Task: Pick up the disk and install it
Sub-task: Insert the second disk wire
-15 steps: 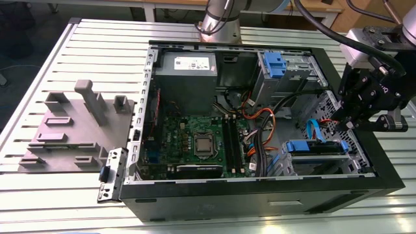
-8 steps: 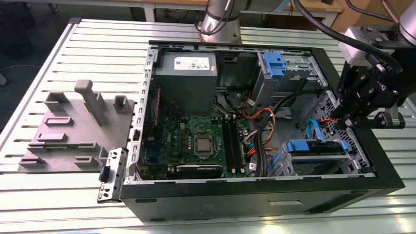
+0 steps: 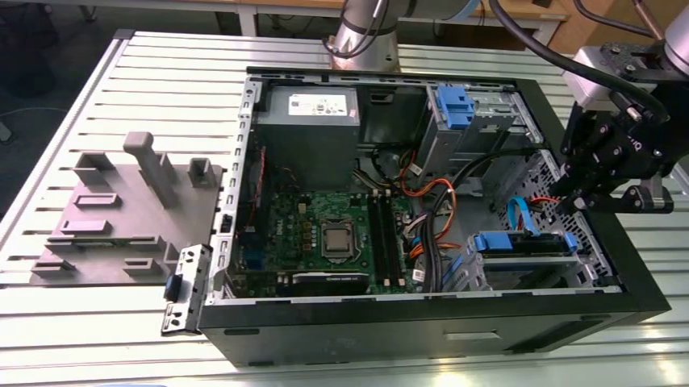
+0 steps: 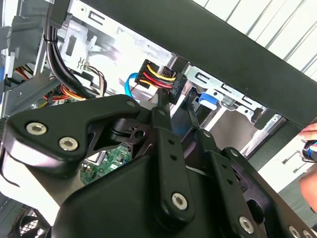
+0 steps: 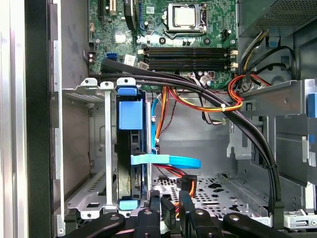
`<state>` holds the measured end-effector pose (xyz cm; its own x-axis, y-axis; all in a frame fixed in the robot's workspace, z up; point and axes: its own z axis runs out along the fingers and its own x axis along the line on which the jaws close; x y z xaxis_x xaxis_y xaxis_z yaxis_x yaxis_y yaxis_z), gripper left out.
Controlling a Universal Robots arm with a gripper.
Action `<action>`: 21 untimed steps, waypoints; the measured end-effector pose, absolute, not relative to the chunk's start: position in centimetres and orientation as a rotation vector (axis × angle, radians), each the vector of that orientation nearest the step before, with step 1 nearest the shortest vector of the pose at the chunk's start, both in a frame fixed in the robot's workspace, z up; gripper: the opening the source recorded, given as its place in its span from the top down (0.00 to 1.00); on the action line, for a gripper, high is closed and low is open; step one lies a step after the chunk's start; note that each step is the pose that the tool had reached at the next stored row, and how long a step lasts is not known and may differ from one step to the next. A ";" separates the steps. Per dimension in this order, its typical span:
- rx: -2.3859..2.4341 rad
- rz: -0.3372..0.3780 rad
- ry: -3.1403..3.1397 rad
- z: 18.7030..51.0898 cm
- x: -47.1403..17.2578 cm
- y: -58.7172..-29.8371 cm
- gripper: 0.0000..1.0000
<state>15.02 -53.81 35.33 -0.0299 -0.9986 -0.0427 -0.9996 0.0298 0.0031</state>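
Observation:
The disk sits in the lower drive cage at the near corner of the open computer case, on the exterior view's right. Its bright blue carrier shows there. In the first wrist view the disk stands edge-on between the cage's metal rails. My gripper hangs above the case's right rim just beyond that cage. In both wrist views the gripper is open by a narrow gap and holds nothing. A cable plug with yellow, red and black wires lies just past the fingertips.
A grey power supply, the green motherboard and bundles of black cables crowd the case. A blue flat cable crosses beside the cage. An upper bay holds another blue carrier. A grey fixture plate lies outside, and a hand shows beyond the case.

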 end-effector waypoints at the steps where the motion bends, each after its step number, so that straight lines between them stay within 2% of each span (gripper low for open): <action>1: -2.168 0.050 2.234 35.3 15.0 -53.8 0.70; 21: -2.187 0.048 2.254 34.6 16.0 -53.8 0.70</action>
<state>16.02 -53.82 34.59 -0.0307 -0.9993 -0.0220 -0.9993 0.0303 0.0216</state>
